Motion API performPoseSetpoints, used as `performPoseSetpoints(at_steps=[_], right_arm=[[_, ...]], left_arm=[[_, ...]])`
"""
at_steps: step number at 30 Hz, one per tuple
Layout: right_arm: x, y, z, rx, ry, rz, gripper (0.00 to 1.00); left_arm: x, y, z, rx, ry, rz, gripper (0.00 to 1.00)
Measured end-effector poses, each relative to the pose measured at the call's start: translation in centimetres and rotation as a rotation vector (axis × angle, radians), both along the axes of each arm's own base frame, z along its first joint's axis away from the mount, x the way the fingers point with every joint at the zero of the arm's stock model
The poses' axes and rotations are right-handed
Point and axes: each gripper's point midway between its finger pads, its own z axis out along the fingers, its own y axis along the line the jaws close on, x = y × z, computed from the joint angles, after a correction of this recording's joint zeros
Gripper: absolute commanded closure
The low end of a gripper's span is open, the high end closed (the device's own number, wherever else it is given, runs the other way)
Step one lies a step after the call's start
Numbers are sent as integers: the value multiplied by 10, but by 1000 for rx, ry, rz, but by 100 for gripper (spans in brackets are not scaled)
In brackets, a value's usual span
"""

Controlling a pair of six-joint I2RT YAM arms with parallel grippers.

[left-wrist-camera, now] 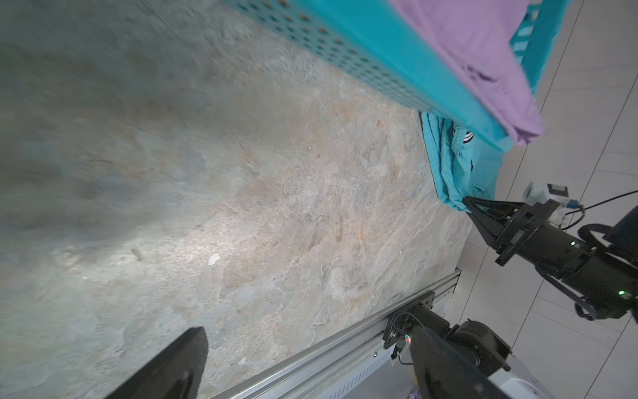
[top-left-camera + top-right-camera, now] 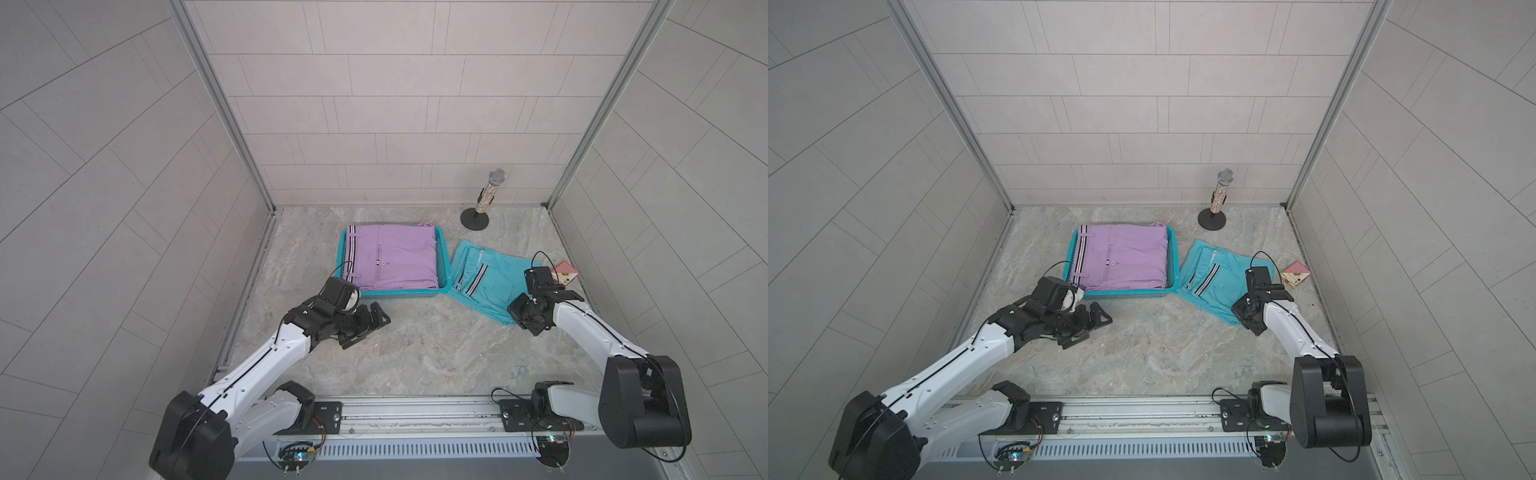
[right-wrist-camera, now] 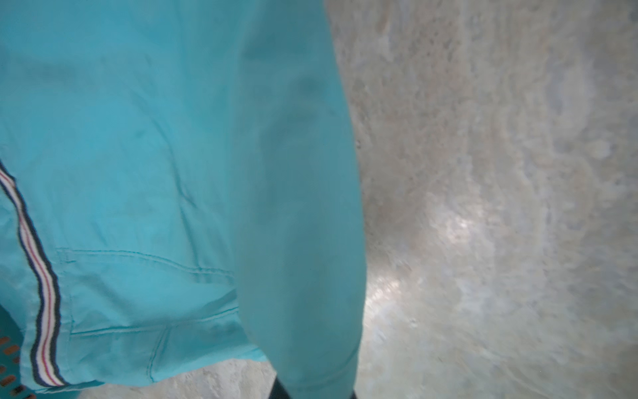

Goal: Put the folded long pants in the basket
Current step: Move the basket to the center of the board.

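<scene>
Now: right gripper [image 1: 466, 202] pinched shut on the turquoise pants [image 2: 486, 278]; lilac pants [image 2: 395, 257] lie in the basket [image 2: 399, 294].
In both top views the right arm stoops over the turquoise pants' near corner, just right of the basket, its wrist hiding the jaws; the left gripper [image 2: 368, 328] hangs spread wide by the basket's near-left corner. The left wrist view alone shows the right jaws closed on that corner. The right wrist view, blurred, shows mostly turquoise cloth and table [image 3: 483, 207].
</scene>
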Motion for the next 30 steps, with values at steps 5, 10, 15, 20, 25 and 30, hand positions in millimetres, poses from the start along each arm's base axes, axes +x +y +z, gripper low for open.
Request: performPoseSetpoints(at_steps=[5,10,15,20,25,30], right_arm=[[-30,10,-14,43,161,84,100],[-58,27,-25,128,193,149,100],[-77,38,-19,161,170,206,100],[-97,43,-15,167,182,256,100],[-113,54,-14,199,214,316,100],[-127,81,-12,225,207,451,100]], left_arm=[[3,-29,-13,-10,7,-48,2],[18,-40,-34,24,31,-55,2],[48,-50,-34,40,19,-55,2],[86,-44,-26,47,-34,-17,2],[98,-49,-20,32,-70,-26,2],[86,-59,-32,17,-88,-69,2]])
